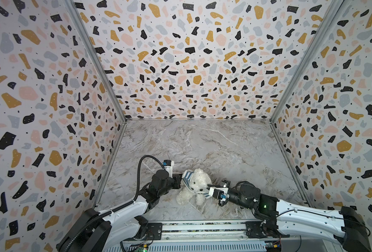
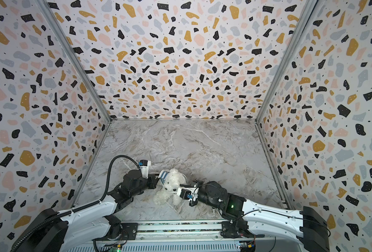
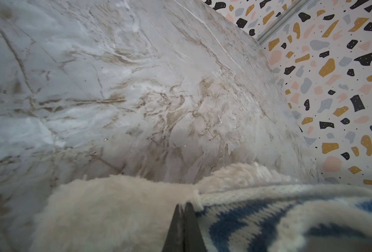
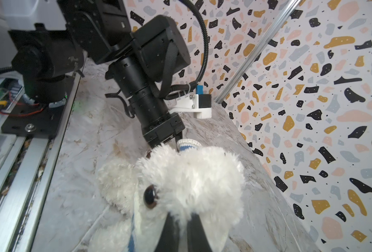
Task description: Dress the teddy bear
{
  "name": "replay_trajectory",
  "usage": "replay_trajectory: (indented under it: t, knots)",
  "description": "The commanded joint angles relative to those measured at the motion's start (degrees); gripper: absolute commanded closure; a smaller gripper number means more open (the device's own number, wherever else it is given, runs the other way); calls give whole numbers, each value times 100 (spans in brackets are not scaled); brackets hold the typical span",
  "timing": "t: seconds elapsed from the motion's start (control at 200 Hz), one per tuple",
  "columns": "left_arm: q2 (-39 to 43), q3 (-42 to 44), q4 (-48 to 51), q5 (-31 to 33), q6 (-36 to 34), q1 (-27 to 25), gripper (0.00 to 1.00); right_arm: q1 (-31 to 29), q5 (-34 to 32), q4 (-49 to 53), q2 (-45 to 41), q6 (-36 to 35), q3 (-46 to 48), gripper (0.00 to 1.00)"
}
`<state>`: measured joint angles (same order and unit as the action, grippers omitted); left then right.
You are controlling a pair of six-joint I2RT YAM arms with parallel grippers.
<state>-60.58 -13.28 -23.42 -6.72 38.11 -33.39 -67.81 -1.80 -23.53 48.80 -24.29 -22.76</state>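
**Bear held between both grippers, striped shirt at its head**

The teddy bear (image 1: 197, 185) lies on the marble table (image 1: 202, 141), near the front edge and about midway between left and right. Its head points toward the far side and its legs toward the near rail. Both eyes face up in both top views.

A blue-and-white striped shirt (image 1: 188, 177) is bunched against the left side of the bear's head. A strip of the same stripes shows below the face on the right.

The left gripper (image 1: 180, 179) reaches in from the left. In the left wrist view its fingers (image 3: 189, 218) are pressed together on the shirt's white edge, just where the knit meets the fur. The right wrist view shows the same gripper touching the shirt's ribbed edge behind the bear's head.

The right gripper (image 1: 208, 186) comes in from the right, at the bear's face. In the right wrist view its fingers (image 4: 196, 231) are drawn nearly together, with something white caught between them just below the eye. I cannot tell whether that is fur or cloth. A blue stripe lies just beside them.

Terrazzo-patterned walls (image 1: 180, 65) enclose the table on the left, right and far sides.
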Motion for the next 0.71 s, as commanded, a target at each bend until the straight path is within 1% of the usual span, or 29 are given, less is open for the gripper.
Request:
replay_trajectory:
  t: [0.0, 0.115, 0.17, 0.2, 0.235, 0.335, 0.38, 0.44, 0.506, 0.616, 0.701]
  knots:
    - [184, 109, 32, 300, -57, -28, 100, 31, -347, -753, 108, 690, -412, 100]
    - [556, 157, 149, 468, -49, -28, 99, 38, -679, -687, 231, 1024, -528, 100]
    - [789, 150, 215, 478, -58, -31, 87, 40, -858, -589, 285, 1279, -611, 100]
    - [930, 140, 263, 489, -65, -34, 77, 70, -919, -544, 310, 1437, -649, 100]
    - [1110, 133, 338, 479, -85, -30, 69, 106, -942, -517, 317, 1625, -672, 100]
    - [1688, 153, 623, 445, -137, -29, 53, 228, -1104, -407, 356, 2170, -723, 100]
    - [1932, 199, 671, 324, -132, -31, 49, 337, -1152, -304, 413, 2496, -775, 100]
    - [2183, 299, 635, 49, -55, -32, 46, 442, -1148, -156, 521, 2900, -886, 100]
    - [2335, 445, 459, -219, 130, -74, 45, 455, -1122, -16, 690, 3126, -1034, 100]
    - [2292, 720, -130, -394, 493, -322, 45, 470, -1283, 198, 1015, 3551, -1323, 100]
    - [2219, 861, -560, -351, 714, -617, 45, 470, -1486, 428, 1260, 3897, -1529, 100]
